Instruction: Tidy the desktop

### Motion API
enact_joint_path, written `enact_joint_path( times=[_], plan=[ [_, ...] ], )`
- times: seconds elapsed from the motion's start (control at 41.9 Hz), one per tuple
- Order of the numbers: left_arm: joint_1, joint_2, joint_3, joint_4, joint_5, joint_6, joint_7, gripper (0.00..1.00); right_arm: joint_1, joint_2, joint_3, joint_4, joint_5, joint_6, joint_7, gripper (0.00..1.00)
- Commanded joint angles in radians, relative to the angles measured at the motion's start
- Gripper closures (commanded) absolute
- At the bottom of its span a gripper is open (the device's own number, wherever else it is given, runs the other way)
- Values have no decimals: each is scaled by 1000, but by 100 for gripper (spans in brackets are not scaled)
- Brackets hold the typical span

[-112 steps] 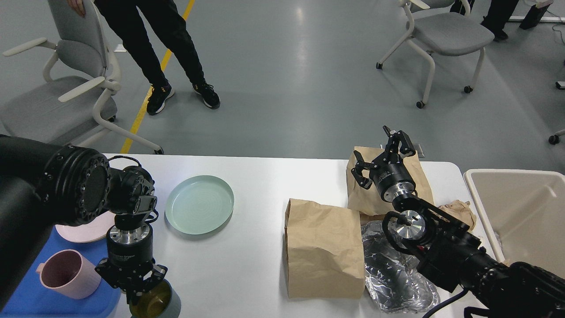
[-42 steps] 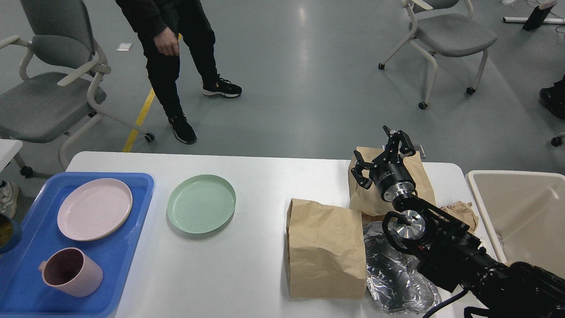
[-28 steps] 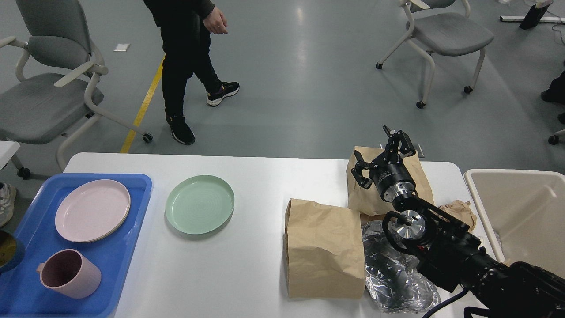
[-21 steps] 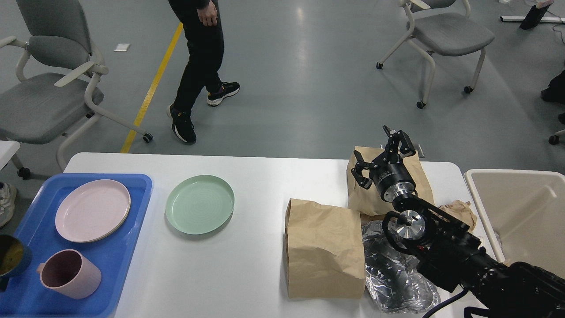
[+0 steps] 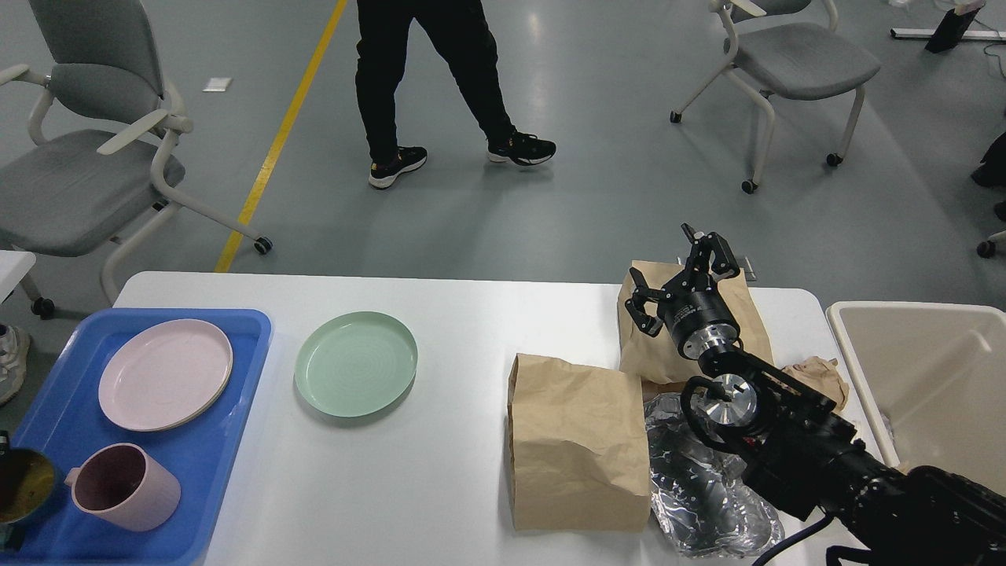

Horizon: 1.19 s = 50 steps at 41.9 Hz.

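Across the lower half of the view spreads the white counter, carrying a blue tray, a green plate and two brown paper bags, while the right pincer hangs spread and empty above the farther bag.

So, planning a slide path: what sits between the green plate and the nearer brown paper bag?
Nothing: the head view shows only bare white desktop between green plate and bag.

Glossy grey floor, yellow line, grey wheeled chairs.
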Motion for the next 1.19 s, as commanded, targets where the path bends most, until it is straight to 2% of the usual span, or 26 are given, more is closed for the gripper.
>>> enact_joint_path(
  times=[0.0,0.382,0.549,0.812,0.932,1.171],
  plan=[
    [-1,-2,-1,0,0,0,0,92,0,0,0,-1,0,0,0,0],
    [0,-26,-1,-2,0,0,5,76,0,0,0,0,0,0,0,0],
    [-15,-29,22,-12,2,0,6,59,0,0,0,-1,0,0,0,0],
    [-129,-37,186,-31,-1,0,-6,19,0,0,0,0,0,0,0,0],
    [-224,-78,191,-31,-15,0,-14,18,0,0,0,0,0,0,0,0],
    [-383,-241,172,-25,-17,0,-14,17,0,0,0,0,0,0,0,0]
  ],
)
